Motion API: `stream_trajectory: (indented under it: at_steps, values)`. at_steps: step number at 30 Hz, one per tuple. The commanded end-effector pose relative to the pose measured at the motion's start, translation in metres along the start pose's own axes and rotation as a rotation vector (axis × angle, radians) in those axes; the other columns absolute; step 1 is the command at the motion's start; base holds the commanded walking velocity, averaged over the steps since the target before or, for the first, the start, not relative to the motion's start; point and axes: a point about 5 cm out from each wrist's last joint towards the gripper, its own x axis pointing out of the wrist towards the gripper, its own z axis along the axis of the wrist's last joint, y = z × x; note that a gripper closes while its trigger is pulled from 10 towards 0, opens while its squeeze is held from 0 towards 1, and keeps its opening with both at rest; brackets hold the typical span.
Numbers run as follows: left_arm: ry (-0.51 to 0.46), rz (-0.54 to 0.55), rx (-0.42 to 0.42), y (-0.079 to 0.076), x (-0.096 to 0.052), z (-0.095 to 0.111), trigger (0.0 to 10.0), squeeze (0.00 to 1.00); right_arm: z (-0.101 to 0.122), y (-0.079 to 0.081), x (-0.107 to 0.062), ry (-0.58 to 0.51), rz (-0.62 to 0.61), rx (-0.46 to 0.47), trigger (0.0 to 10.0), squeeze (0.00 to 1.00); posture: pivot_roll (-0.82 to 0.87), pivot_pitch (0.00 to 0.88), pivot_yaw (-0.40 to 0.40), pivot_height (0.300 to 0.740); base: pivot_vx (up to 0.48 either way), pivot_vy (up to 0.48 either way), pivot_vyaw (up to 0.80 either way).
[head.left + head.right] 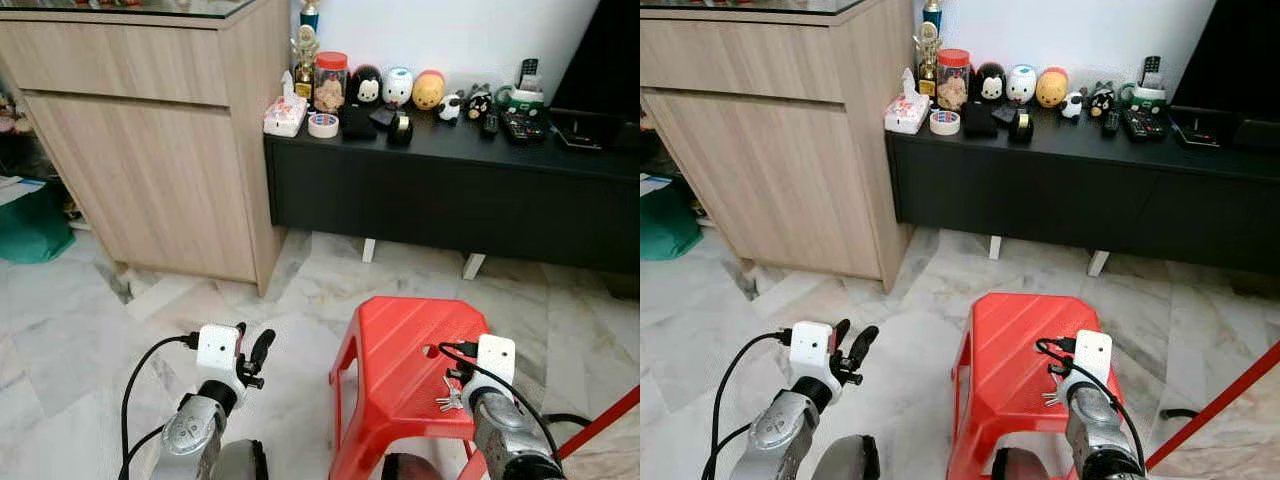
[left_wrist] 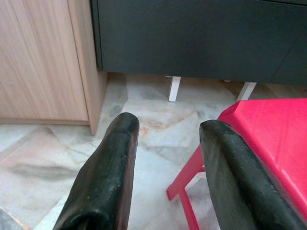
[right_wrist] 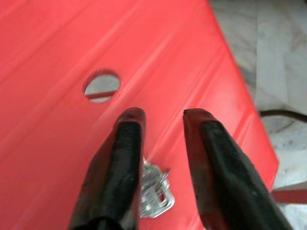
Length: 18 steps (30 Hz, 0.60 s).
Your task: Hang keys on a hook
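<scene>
A small bunch of silver keys (image 3: 156,194) lies on the seat of a red plastic stool (image 1: 400,340), near the seat's right side. My right gripper (image 3: 164,115) hovers just above the seat, open, with bare red seat showing between its fingers. The keys sit partly under one finger (image 3: 125,143), and I cannot tell whether it touches them. They also show beside the right wrist (image 1: 447,402). My left gripper (image 1: 252,345) is open over the marble floor to the left of the stool, holding nothing.
A tall wooden cabinet (image 1: 150,150) stands at the left. A low black console (image 1: 450,190) along the wall carries toys, a jar, tape and remotes. A green bin (image 1: 30,225) is far left. A black cable (image 1: 1175,412) and a red bar (image 1: 600,425) lie at the right.
</scene>
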Motion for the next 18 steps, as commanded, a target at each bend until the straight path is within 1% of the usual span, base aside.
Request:
stream_trajectory:
  at_steps: [1,4,6,7,9,10,13,18]
  values:
    - [0.007,-0.007,0.019,0.001,0.003,0.000,10.0,0.00,0.005,0.004,0.001,0.002,0.002,0.011,10.0,1.00,0.02,0.000,-0.050,0.606,0.000,0.000,0.00]
    - [0.001,-0.009,0.025,0.003,0.006,0.003,10.0,0.00,0.005,0.011,0.002,0.012,0.038,0.013,10.0,1.00,0.02,0.000,-0.050,0.606,0.000,0.000,0.00]
    - [-0.005,-0.015,0.032,0.002,0.008,0.005,10.0,0.00,0.002,0.015,0.001,0.024,0.072,-0.017,10.0,0.99,0.03,0.000,-0.050,0.606,0.000,0.000,0.00]
    - [-0.008,-0.020,0.037,0.001,0.010,0.006,10.0,0.00,0.001,0.016,0.001,0.021,0.075,-0.044,10.0,0.00,0.03,0.006,-0.050,0.606,0.000,0.000,0.00]
    - [-0.010,-0.022,0.040,0.001,0.011,0.007,10.0,0.00,0.001,0.017,0.001,0.017,0.073,-0.059,10.0,0.00,0.03,0.006,-0.050,0.606,0.000,0.000,0.00]
    - [-0.016,-0.023,0.041,0.001,0.013,0.010,10.0,0.00,0.001,0.017,0.001,0.022,0.069,-0.045,10.0,0.00,0.02,0.015,-0.051,0.606,0.000,0.000,0.00]
    - [-0.020,-0.024,0.038,0.000,0.015,0.010,10.0,0.00,0.000,0.017,0.001,0.025,0.060,-0.027,10.0,0.00,0.02,0.035,-0.053,0.606,0.000,0.000,0.00]
    - [-0.022,-0.024,0.034,-0.002,0.012,0.009,10.0,0.00,0.002,0.015,0.001,0.001,0.041,-0.007,10.0,0.00,0.02,0.064,-0.054,0.606,0.000,0.000,0.00]
